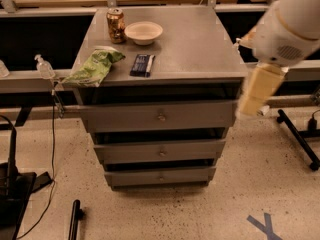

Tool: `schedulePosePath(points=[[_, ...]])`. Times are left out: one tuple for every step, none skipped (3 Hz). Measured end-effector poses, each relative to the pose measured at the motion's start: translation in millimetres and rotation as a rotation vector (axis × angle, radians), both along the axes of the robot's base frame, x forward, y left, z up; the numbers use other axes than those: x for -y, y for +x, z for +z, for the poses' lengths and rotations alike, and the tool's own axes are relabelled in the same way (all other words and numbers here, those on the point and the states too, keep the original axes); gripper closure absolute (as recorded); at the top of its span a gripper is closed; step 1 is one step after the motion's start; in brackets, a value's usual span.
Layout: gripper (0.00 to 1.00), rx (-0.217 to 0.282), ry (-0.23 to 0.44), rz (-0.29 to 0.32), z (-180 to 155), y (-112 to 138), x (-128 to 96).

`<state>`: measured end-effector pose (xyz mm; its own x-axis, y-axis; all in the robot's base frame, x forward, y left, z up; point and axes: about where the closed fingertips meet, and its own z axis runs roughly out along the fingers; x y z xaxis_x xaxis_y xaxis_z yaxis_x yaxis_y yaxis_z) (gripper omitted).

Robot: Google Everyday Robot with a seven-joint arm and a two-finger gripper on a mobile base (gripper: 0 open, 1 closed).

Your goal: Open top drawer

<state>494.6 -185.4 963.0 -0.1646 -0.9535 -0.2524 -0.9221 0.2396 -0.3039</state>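
The top drawer [130, 117] is the widest grey front, just under the cabinet top, with a small round knob [161, 117] at its centre. A dark gap shows above its front panel. Two narrower grey drawers sit below it. My gripper [248, 106] is at the blurred cream lower end of my white arm [292, 29], which comes in from the upper right. It sits at the right end of the top drawer's front, well to the right of the knob.
On the cabinet top [200, 44] are a soda can [116, 25], a white bowl [143, 32], a green chip bag [95, 66] and a dark packet [142, 64]. A pump bottle [44, 66] stands at left. A black stand [300, 139] is at right.
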Motion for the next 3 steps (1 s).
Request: schedulePosePath(points=[[0.00,0.076,0.061,0.011,-22,68,-35],[0.00,0.078,0.201,-0.052,-68,114,-60],[0.00,0.106,0.319,-0.105,-120,106,-76]])
